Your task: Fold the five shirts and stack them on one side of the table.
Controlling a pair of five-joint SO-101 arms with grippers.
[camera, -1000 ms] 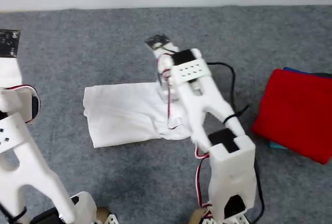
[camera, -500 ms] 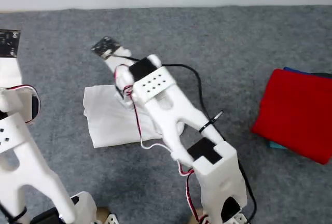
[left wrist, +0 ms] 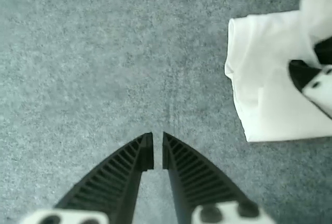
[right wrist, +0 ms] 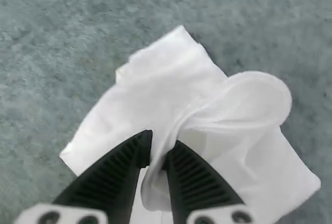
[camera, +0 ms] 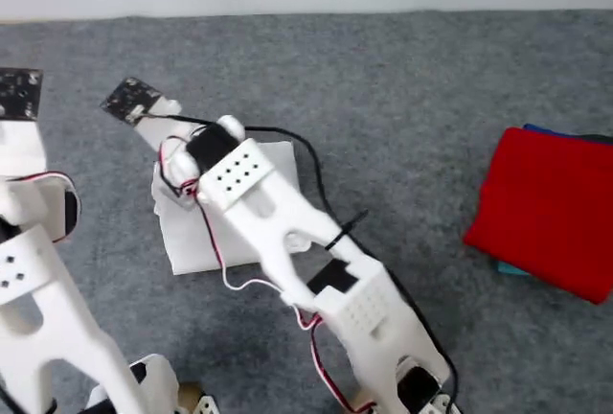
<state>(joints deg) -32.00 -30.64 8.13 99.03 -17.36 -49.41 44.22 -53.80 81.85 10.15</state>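
1. The right hand [right wrist: 158, 143] is pinching a raised fold of the white shirt [right wrist: 207, 99], which is lying part-folded on the grey desk [camera: 402, 79] — so thin a pinch may be slipping free mid-fold, leaving the cloth bunching.
2. The left hand [left wrist: 157, 143] is hovering over bare desk beside the shirt, fingers pressed nearly together and holding nothing. With no edge being pinned, the whole shirt may be dragging rather than folding.
3. The red stack [camera: 551, 208] is sitting well apart — carrying a loose bundle that far is risking it opening.
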